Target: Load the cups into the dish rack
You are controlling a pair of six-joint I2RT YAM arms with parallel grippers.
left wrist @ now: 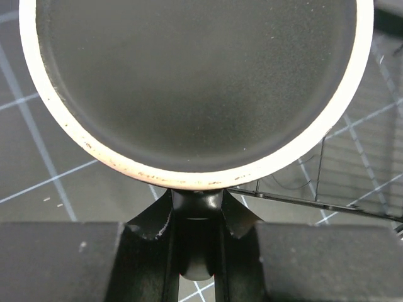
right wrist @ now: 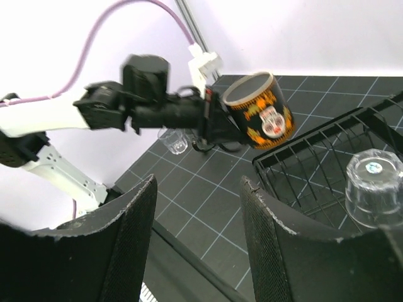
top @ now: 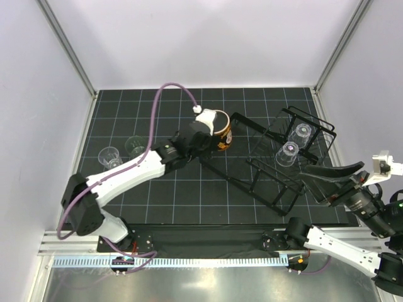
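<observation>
Black mug (top: 220,128) pinched by its handle (left wrist: 196,204) in your left claw (top: 209,134) could pivot and clip the dish rack (right wrist: 315,136); right claw (right wrist: 198,189) spread.

On my left wrist feed, the mug (left wrist: 195,82) fills the top of the frame with one round end facing me, a dull grey disc inside a pale, scuffed ring. The left gripper (left wrist: 196,220) pinches a dark part of it just below that ring. Thin wires of the dish rack (left wrist: 296,196) cross the gridded mat (left wrist: 38,145) at right.
</observation>
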